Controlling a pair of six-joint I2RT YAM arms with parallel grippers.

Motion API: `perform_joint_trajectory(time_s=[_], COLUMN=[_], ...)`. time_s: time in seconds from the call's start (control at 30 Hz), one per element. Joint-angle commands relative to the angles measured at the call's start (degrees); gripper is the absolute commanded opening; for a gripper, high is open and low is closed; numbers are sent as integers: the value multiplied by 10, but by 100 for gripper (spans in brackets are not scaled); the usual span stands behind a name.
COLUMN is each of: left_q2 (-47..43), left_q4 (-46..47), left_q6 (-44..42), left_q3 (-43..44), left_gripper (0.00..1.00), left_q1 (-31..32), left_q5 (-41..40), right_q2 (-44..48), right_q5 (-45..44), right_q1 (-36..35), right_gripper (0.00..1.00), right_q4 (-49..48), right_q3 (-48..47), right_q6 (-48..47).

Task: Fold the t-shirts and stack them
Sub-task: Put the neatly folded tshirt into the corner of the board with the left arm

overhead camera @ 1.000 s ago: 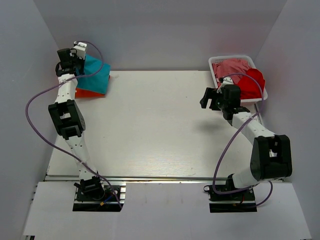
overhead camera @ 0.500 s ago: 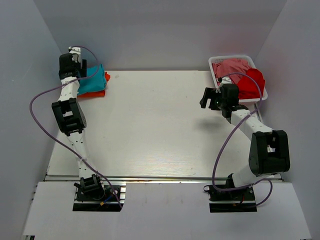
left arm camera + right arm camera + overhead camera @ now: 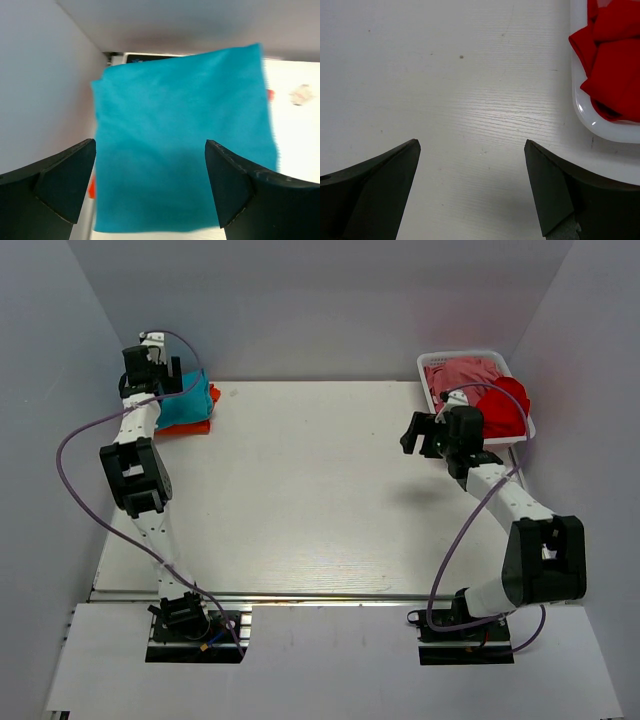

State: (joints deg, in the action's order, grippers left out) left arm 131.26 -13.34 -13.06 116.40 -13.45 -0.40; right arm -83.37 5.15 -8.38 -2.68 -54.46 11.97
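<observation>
While left fingers (image 3: 55, 187) gape, teal t-shirt (image 3: 180, 145) covers orange t-shirt (image 3: 188, 427).

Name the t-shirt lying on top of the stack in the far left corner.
The teal t-shirt; the orange t-shirt only peeks out beneath it.

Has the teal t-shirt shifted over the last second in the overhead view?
Yes. The teal t-shirt has drawn back leftward, toward the left wall; a corner of the orange t-shirt now shows at its right.

Overhead wide; wrist views close, sharing table (image 3: 300, 490).
</observation>
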Motion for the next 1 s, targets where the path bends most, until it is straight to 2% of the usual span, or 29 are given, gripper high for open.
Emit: perform_joint_trajectory(time_s=[0.0, 0.2, 0.5, 0.77, 0.97], left_q2=[-72, -33, 49, 134, 155], left_q4=[4, 4, 109, 114, 94], left_q6=[40, 107, 173, 186, 181], left_q3=[-27, 8, 30, 70, 65], left_gripper=[100, 100, 100, 100, 100], left_q1=[12, 12, 18, 18, 18], left_q5=[41, 123, 284, 338, 318], right_q2=[40, 48, 17, -34, -64], right_q5=[17, 29, 20, 14, 25], right_q1=[-2, -1, -2, -1, -1], right_gripper=[90, 90, 90, 90, 90], right_q4=[-6, 4, 6, 18, 26], right_q3=[15, 22, 9, -18, -42], right_q6=[4, 2, -7, -9, -9])
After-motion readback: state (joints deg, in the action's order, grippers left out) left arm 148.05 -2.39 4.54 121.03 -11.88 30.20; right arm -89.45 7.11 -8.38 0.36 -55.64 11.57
